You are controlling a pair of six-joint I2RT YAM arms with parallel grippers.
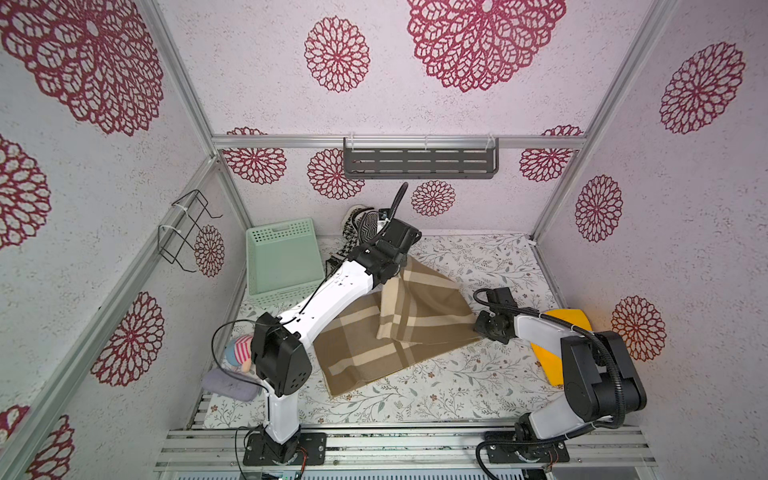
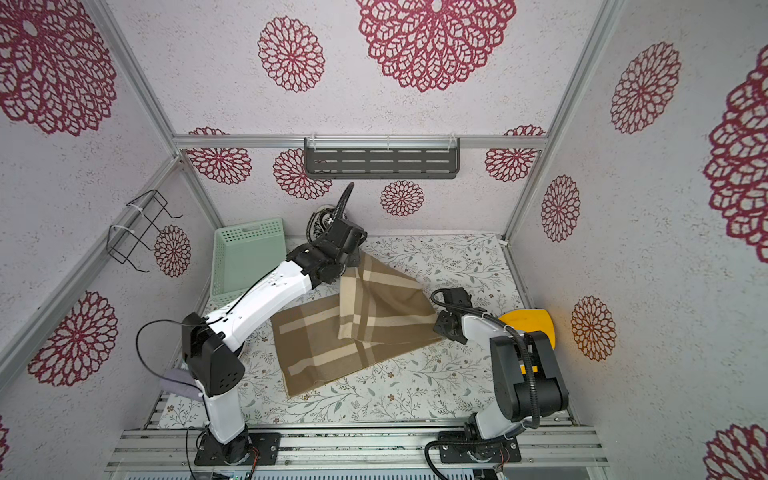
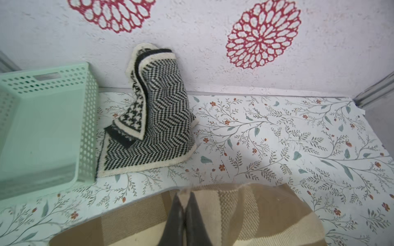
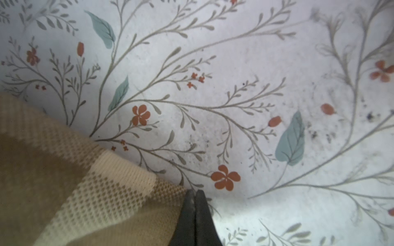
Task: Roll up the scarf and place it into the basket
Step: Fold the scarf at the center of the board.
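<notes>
1. Across the middle of the counter (image 1: 478, 257) lies the scarf (image 1: 365, 349), a broad tan-and-cream plaid knit. Its near half is flat, and its far edge stands lifted into a slack flap. It looks light, soft and limp, so it should sag and crease wherever nothing supports it. It should also cling to the printed surface rather than slide.
2. At the far left corner sits the basket (image 1: 286, 232), open-topped and empty. It is clearly smaller than the spread cloth, so a tight roll seems needed.
3. Near the far edge, the left fingers (image 3: 197, 221) are clamped together on one corner of the flap.
4. Toward the right edge, the right fingers (image 4: 202, 217) are pressed together at the flap's other corner. They seem to nip only its tip, so that hold could slip. Taking both corners of one short edge, deeper than the tip, looks the safest grip.
</notes>
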